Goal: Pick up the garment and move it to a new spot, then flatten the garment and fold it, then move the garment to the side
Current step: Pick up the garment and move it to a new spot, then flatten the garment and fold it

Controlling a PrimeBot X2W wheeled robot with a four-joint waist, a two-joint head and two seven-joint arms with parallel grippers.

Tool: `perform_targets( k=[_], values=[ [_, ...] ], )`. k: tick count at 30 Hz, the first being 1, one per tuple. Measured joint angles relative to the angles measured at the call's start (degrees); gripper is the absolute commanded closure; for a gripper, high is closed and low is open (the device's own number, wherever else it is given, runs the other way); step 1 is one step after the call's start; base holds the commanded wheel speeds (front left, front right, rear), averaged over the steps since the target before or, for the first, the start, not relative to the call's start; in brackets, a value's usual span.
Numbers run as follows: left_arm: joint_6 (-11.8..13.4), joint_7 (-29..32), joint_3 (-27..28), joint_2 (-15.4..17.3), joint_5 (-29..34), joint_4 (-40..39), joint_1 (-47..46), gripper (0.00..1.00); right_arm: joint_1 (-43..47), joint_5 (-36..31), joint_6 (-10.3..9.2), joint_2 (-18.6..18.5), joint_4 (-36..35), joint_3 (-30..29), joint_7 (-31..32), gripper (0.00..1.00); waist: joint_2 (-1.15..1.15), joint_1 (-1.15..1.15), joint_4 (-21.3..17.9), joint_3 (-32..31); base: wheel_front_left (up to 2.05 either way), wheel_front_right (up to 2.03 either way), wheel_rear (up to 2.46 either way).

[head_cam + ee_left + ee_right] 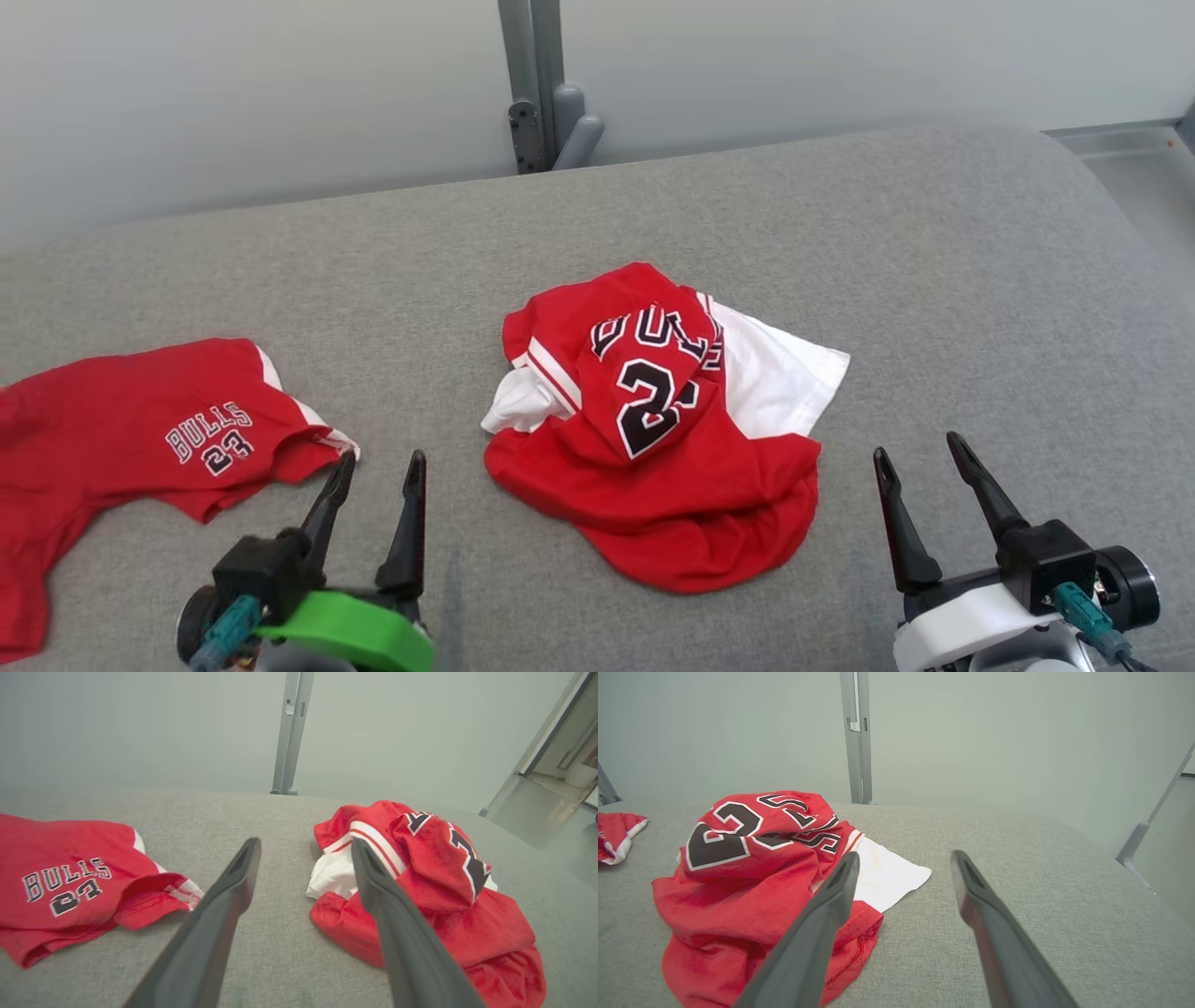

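flanking the crumpled garment at frame centre, left gripper and right gripper both stand spread and empty, apparently set either side to start flattening it.

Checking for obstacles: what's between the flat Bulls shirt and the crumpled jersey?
Bare grey surface, in the head view; the open left gripper sits at that gap's near end.
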Motion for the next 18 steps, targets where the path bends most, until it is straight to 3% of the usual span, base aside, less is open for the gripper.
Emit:
perform_targets(
  k=[3,6,10,18],
  values=[
    [-1.2,0.0,4.4,-0.7,4.2,-1.4,4.6,0.0,0.7,-0.8,0.0,0.0,-0.4,-0.9,0.0,0.0,0.0,0.0,1.4,-0.8,0.0,0.0,0.0],
    [-4.9,0.0,9.6,-2.4,8.3,-1.5,10.2,0.0,1.4,-1.3,0.0,0.0,-0.6,-1.5,0.0,0.0,0.0,0.0,3.1,-1.8,0.0,0.0,0.0],
    [-7.9,0.0,14.2,-3.6,11.1,-0.9,13.7,0.0,2.9,-1.5,0.0,0.0,-0.6,-2.1,0.0,0.0,0.0,0.0,4.7,-2.9,0.0,0.0,0.0],
    [-9.6,0.0,21.6,-5.2,13.7,0.0,16.3,0.0,4.5,-2.0,0.0,0.0,-0.7,-5.0,0.0,0.0,0.0,0.0,7.3,-4.2,0.0,0.0,0.0]
  ],
)
